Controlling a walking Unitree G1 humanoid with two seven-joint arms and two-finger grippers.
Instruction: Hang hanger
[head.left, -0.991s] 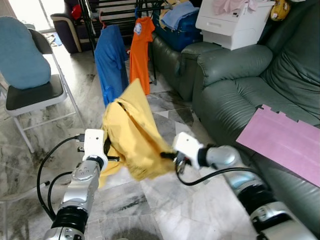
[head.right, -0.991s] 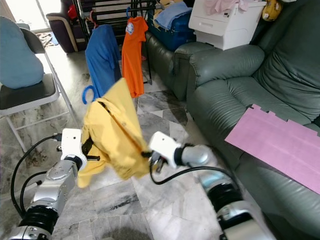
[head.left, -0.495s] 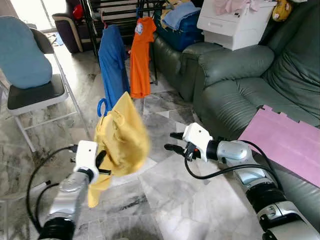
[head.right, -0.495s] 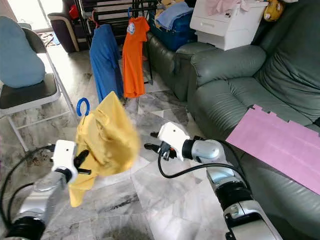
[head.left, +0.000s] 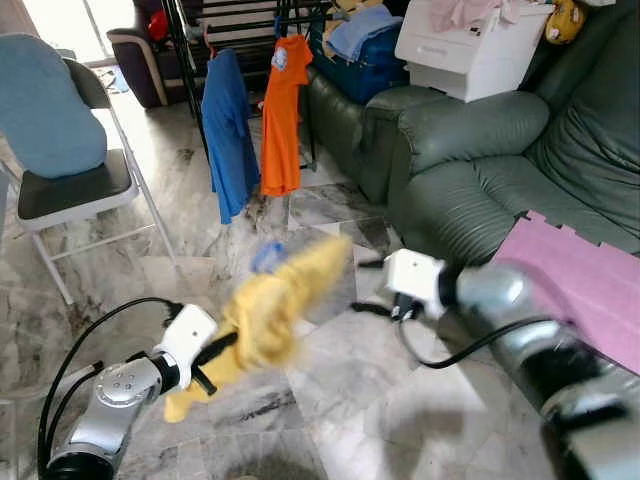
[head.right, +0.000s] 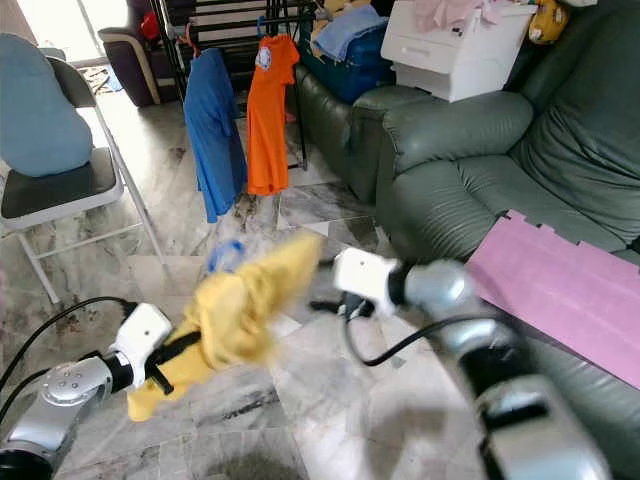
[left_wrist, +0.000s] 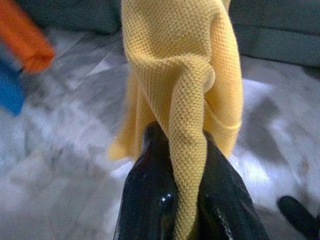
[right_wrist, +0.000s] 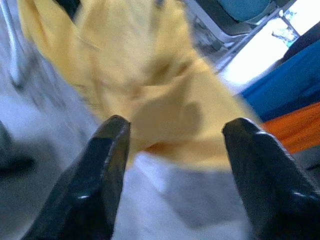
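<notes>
I have the yellow shirt pinched in my left gripper; the wrist view shows a fold of the knit fabric clamped between the two black fingers. The garment is blurred, stretched out from the gripper toward my right and slightly upward, so its long axis runs roughly across my front, low over the marble floor. A blue hanger hook seems to poke out near its upper edge, but the blur makes that uncertain. My right gripper stands wide, fingers well apart and holding nothing, with the shirt just ahead of it. The drying rack, where a blue shirt and an orange shirt hang, lies well ahead and a little to my left. By my judgement the left arm is the nearer one to the rack, and the hook must be turned upward before it can reach the bar
</notes>
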